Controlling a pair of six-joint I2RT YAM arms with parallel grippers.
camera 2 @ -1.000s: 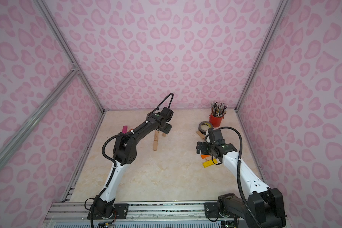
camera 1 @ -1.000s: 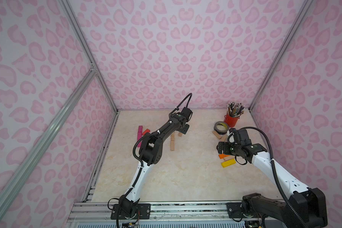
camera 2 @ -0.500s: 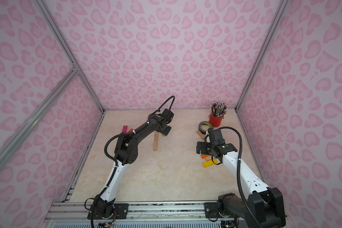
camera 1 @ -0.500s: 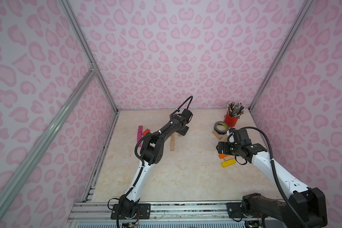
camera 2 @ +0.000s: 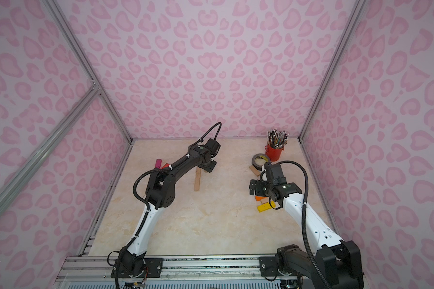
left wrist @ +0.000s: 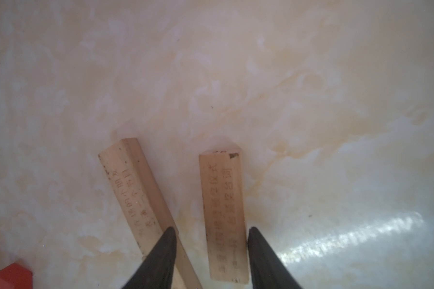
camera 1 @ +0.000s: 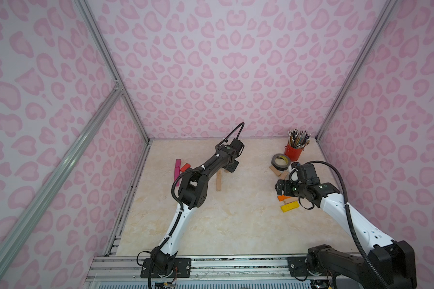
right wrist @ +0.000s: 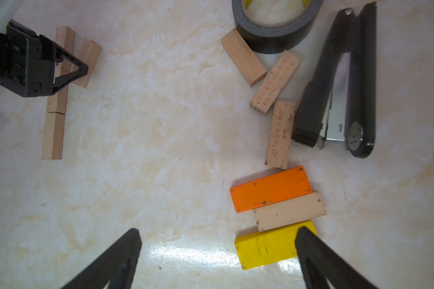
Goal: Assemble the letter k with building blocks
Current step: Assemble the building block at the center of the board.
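Observation:
A column of plain wood building blocks [camera 1: 219,181] lies end to end on the table. At its far end my left gripper [left wrist: 210,229] is open and straddles a slanted wood block [left wrist: 223,217]. One finger touches that block's edge and the other stands a little off it, over the column's top block [left wrist: 133,190]. My right gripper [right wrist: 218,229] hangs wide open over bare table. One of its fingers is above the end of a yellow block [right wrist: 266,246], which lies beside a pale block [right wrist: 290,212] and an orange block [right wrist: 269,189].
Three loose wood blocks [right wrist: 274,81] lie between a grey tape roll [right wrist: 273,32] and a black stapler [right wrist: 346,82]. A red cup of pencils [camera 1: 294,151] stands at the back right. Magenta [camera 1: 177,170] and red [camera 1: 185,167] blocks lie left of the column.
The left gripper's jaws have narrowed around the slanted wood block, and its wrist has shifted slightly. The right arm has not moved.

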